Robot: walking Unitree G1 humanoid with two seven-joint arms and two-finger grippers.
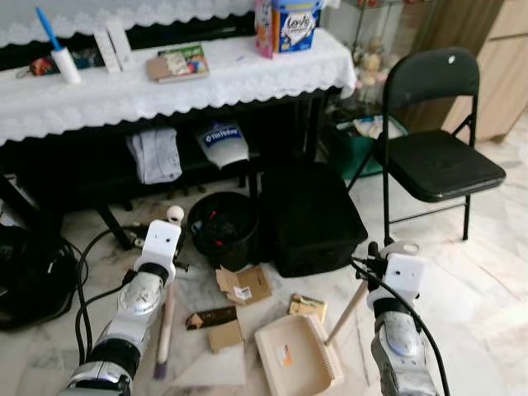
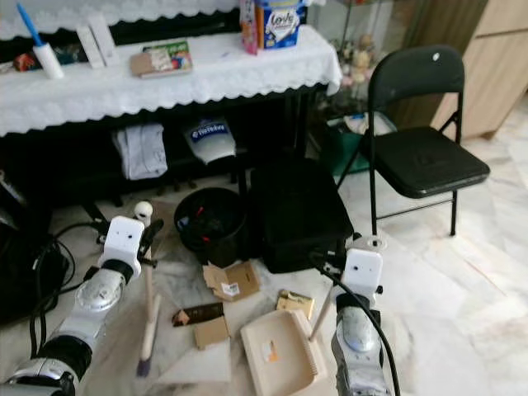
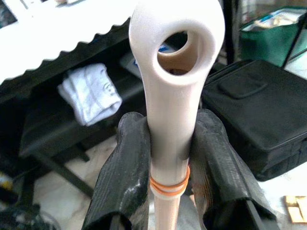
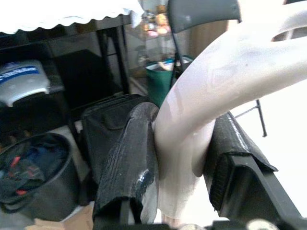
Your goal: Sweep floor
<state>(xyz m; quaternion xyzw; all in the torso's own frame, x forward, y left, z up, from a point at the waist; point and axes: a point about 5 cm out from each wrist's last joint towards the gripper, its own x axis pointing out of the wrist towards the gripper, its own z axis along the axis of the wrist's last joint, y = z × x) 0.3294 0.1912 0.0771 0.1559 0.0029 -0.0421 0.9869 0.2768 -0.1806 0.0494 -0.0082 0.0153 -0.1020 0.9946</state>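
Pale marble floor [image 1: 487, 280] carries torn brown cardboard scraps [image 1: 242, 285]. Our left gripper [image 3: 169, 158] clamps the cream plastic broom handle [image 3: 173, 96]; our right gripper [image 4: 184, 158] clenches the smooth cream dustpan's [image 1: 297, 356] plastic handle [image 1: 346, 312].

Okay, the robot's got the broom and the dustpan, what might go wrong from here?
The cardboard scraps lie close to the black bin and black case, so a broom stroke might push them underneath. Black cables trail beside the left gripper and could snag. The dustpan could tip in the right gripper.
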